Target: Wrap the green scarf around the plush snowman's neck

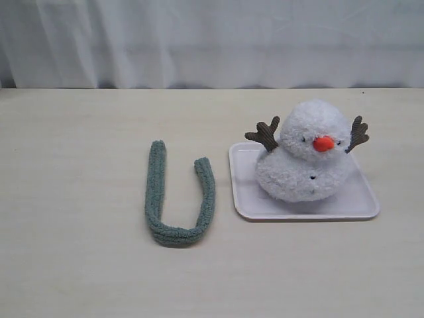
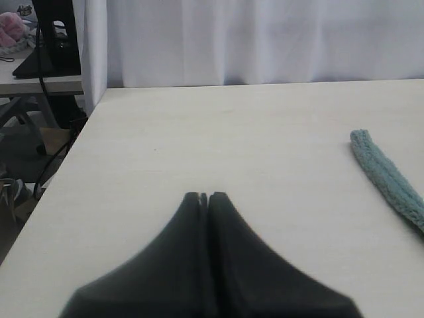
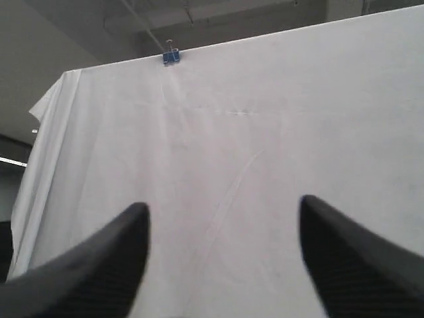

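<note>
- Exterior view: nearest the camera is bare bench (image 1: 79,265), pale and wood-grained.
- Next comes the green scarf (image 1: 154,192), lying flat on the bench in a U. Its bend is on the near side and both ends point away, the left one reaching farther back.
- The scarf's right end lies near the left edge of a white tray (image 1: 245,192) but does not touch it.
- The plush snowman (image 1: 305,175) sits on that tray, leaning a little, with its orange nose (image 1: 323,143) facing forward-right and its brown arms (image 1: 265,134) spread out. Its neck (image 1: 295,156) is well apart from the scarf.
- A white curtain (image 1: 199,40) hangs behind the far edge of the bench.
- Left wrist view: the left gripper (image 2: 204,196) is clenched, its fingers pressed together with nothing between them. It is over bare bench, with one scarf end off to one side beyond it.
- Right wrist view: the right gripper (image 3: 222,218) is released, its fingers spread wide and empty. It points at the curtain, which is held up by a blue clip (image 3: 171,57).
</note>
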